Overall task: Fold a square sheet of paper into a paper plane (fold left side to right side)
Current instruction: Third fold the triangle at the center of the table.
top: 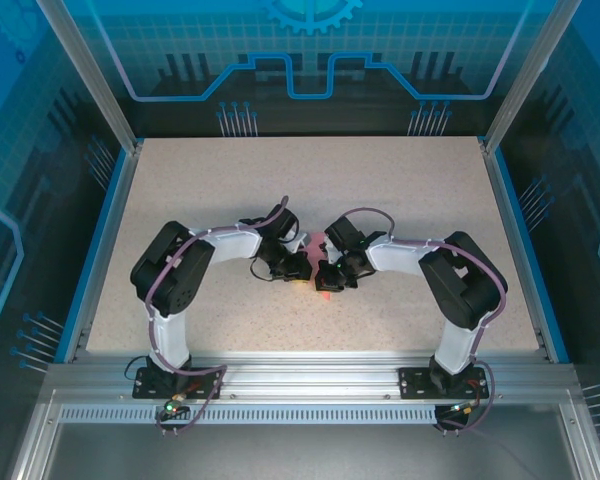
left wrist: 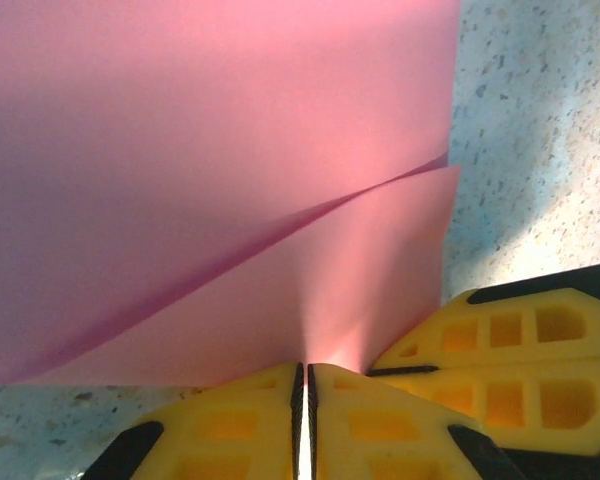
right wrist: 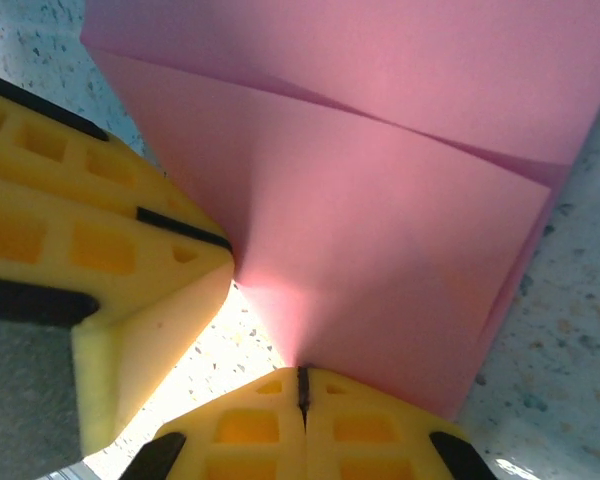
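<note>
Mid-fold — pink paper point(left wrist: 230, 150) pinched from the right side only.
The left jaws were slightly open at its edge, the right jaws clamped on it; layered, loose-flapped, midway across the counter point(top: 180, 180), it was no dart yet — creasing seemingly remained.

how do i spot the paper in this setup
Start at the speckled table and go to its middle. Pinched by the yellow right claw is the sheet of paper, folded over itself, the one salmon-pink thing there.

2 white-black arms point(top: 225, 244), seemingly purple cables point(top: 365, 211)
</note>
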You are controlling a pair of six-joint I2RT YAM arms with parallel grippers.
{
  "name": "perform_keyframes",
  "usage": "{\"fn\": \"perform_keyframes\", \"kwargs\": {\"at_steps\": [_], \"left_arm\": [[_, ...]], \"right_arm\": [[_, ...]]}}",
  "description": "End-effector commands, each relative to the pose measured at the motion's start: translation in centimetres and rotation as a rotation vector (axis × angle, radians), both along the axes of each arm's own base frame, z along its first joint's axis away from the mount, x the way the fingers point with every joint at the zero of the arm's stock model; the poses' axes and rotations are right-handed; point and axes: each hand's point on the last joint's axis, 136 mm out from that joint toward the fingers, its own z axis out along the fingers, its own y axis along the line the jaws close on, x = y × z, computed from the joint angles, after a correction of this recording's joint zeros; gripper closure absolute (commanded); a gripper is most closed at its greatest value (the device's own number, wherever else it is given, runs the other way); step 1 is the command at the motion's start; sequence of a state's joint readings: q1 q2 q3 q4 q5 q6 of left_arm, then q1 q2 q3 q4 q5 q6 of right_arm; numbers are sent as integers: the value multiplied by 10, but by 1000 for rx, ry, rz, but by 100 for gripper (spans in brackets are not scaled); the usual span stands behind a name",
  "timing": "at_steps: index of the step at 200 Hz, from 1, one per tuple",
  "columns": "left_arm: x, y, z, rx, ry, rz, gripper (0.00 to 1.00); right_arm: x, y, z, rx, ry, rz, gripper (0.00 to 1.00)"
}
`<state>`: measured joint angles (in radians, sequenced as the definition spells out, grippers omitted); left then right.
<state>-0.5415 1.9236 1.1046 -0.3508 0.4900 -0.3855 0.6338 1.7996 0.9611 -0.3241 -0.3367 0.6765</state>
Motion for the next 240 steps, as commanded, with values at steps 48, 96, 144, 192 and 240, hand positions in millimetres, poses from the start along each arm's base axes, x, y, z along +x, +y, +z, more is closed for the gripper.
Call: {"fn": "perform_keyframes", "kwargs": {"at_steps": [48,96,144,192,240], "left_arm": [[15,12,-17,115,-45,25,90],[22,25,-16,150,-61,56,90],[34,44,-14,170,-73,92,90],[45,68,-18,206,-78,128,90],[58,83,-21,214,-79,162,91]], "right_arm": [[-24,-40,-34,-184,99,-16,100],[-29,-44,-36,-196,109,-16,100],[-33,-48,-36,-204,115,-16,100],[-34,-49,-34,-203,113,-19,100],[-36,-49,-33,-200,113,-18,100]]}}
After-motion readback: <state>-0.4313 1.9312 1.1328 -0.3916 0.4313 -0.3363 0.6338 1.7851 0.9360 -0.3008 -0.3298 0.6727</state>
